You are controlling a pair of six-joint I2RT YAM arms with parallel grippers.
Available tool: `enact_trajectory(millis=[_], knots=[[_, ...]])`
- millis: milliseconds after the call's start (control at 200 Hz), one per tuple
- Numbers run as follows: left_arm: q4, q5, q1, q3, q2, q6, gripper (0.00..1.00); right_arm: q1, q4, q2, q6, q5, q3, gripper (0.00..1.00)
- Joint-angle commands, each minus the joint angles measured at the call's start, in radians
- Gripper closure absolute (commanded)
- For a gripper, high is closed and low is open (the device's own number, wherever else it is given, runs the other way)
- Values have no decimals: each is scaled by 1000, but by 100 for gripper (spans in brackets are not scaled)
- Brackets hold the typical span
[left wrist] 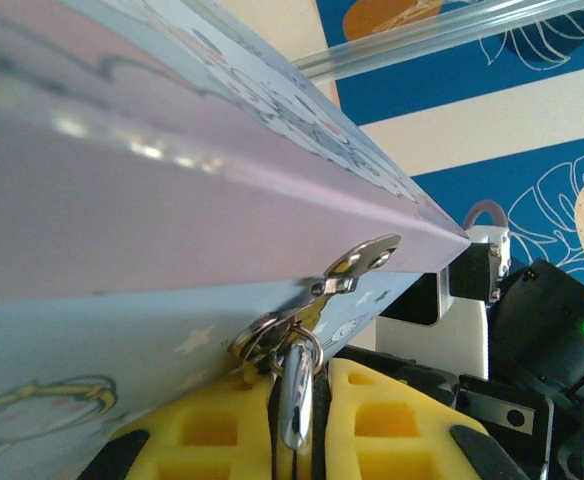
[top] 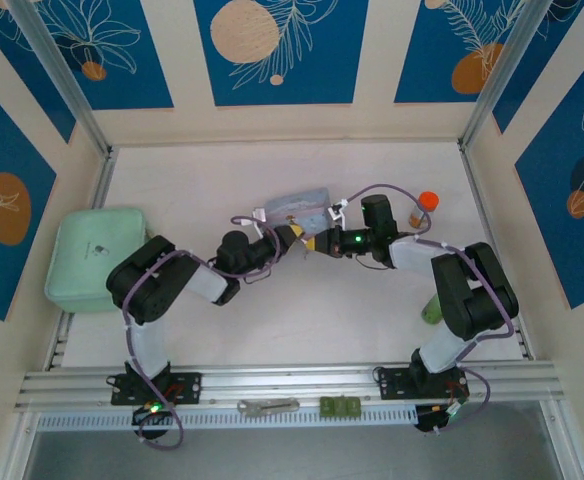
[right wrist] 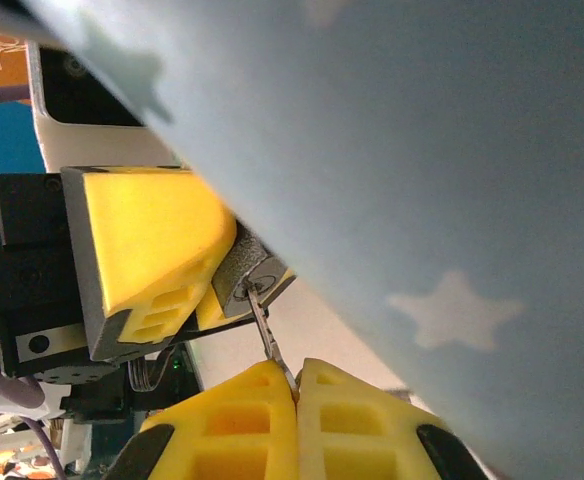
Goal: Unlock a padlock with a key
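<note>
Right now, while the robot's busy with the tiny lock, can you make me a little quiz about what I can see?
1. True or false: the right end effector is shut on the key.
2. Pick one. What is the left end effector gripping? A) the bottle with the orange cap B) the padlock C) the pale green box
3. Fill the gap: the key's tip sits at the padlock's keyhole, and the padlock is close up against a light-blue ____.

Answers: 1 true; 2 B; 3 tin
</note>
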Motion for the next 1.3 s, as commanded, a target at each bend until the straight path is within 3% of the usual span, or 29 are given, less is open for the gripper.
enact_trajectory(millis=[0, 375, 720, 950, 1295], knots=[[124, 314, -105, 54, -2, 10, 100, -16, 53, 35, 45, 98, 118, 100], [124, 446, -104, 71, -28, -6, 100, -93, 122, 163, 124, -189, 212, 100], [124, 372, -103, 74, 12, -27, 100, -62, 50, 113, 62, -28, 195, 100], [99, 308, -98, 54, 19, -12, 100, -52, 47, 114, 56, -2, 171, 100], [-292, 180, -93, 27, -123, 181, 100, -30, 194, 141, 148, 85, 67, 100]])
